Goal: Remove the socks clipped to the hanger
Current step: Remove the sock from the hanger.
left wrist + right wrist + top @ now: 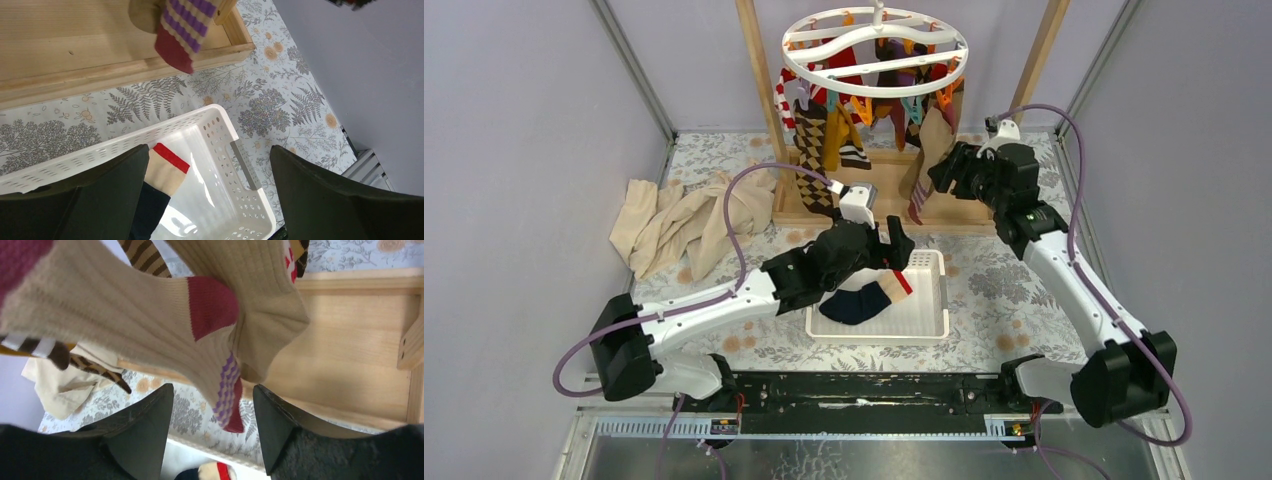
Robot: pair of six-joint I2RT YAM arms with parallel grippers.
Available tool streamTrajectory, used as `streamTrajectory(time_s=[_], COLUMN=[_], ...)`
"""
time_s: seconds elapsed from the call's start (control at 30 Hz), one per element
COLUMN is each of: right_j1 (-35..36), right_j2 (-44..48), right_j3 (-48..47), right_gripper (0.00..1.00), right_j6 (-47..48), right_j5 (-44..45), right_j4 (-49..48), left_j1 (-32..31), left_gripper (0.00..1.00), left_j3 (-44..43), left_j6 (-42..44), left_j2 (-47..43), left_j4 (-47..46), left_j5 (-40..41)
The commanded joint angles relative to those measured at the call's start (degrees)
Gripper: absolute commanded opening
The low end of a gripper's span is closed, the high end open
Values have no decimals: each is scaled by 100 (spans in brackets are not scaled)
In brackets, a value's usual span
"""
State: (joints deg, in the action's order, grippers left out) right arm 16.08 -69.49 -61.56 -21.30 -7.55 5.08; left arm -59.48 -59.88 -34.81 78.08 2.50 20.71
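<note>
Wooden rack (886,185) around socks (812,150), white basket (927,300)

A pale wooden rack (75,45) with a flat base is shown, its wood bare, matt and finely grained. Above it, a white round plastic hanger (874,90) looks smooth and faintly glossy. Small colourful socks (812,130) of knitted cloth are clipped to it. One beige ribbed sock with a maroon heel (150,325) is seen close up, its knit coarse and matt. In front of the rack, a white perforated plastic basket (222,137) is shiny, with light reflected off its floor. The fern-printed table covering (280,110) under the rack appears smooth and matt. Left of the rack, a large beige cloth (684,225) looks soft and crumpled.
</note>
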Motion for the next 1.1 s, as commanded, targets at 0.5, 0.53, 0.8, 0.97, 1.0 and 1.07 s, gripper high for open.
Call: streamTrajectory(time_s=[0.5,0.53,0.8,0.97,1.0,1.07], right_j1=[-51,-46,-43,-43,-46,-43], right_j2=[-1493,-1535,-1523,-1565,-1608,-1689], right_j3=[-798,-845,-848,-869,-898,-935], right_gripper=[59,57,38,53,52,45], right_j6=[-56,-40,60,158,172,178], right_j5=[-289,-199,428,611,623,635], right_j4=[-2041,-1999,-1613,-1488,-1488,-1501], left_j1=[-19,-24,-19,-19,-19,-21], left_gripper=[98,98,98,98,98,99], left_j3=[231,231,196,188,187,180], left_j6=[123,134,158,167,172,167], left_j2=[-538,-540,-520,-509,-512,-520], left_j4=[181,181,174,189,196,211], left_j5=[414,414,417,407,402,399])
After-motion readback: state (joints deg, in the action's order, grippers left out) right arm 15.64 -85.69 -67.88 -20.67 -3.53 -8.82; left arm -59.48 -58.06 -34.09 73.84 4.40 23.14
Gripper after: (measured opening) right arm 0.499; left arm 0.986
